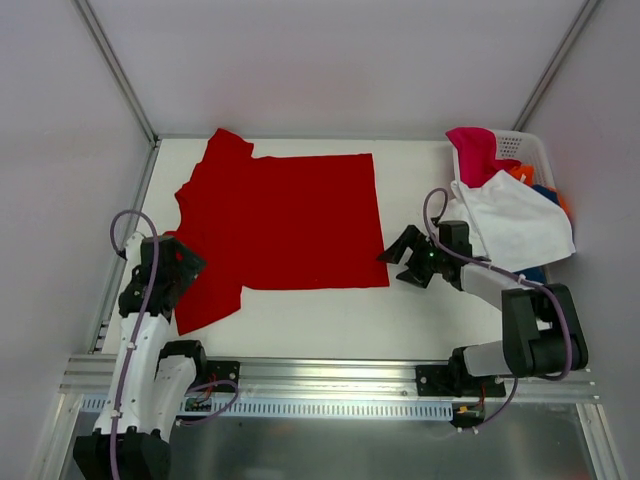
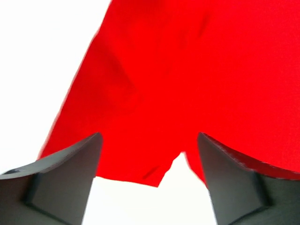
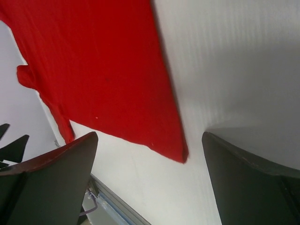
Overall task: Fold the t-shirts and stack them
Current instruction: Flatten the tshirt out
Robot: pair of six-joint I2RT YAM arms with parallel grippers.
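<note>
Red t-shirt (image 1: pixel 285 220) lies flat on table (image 1: pixel 400 310), left-centre. L gripper (image 1: pixel 188 264) over its near sleeve, jaws wide, empty. R gripper (image 1: pixel 402 262) just beside hem corner, also wide, empty. Other tees (image 1: pixel 515 220) in basket (image 1: pixel 532 145), far right.

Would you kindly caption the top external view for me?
Red t-shirt spread out; left tool and right tool open at its edges.

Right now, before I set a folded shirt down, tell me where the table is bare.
Bare table runs from the red t-shirt to the front rail, and from its right edge to the basket, though the right gripper hovers there. The basket corner is crowded with tees.
</note>
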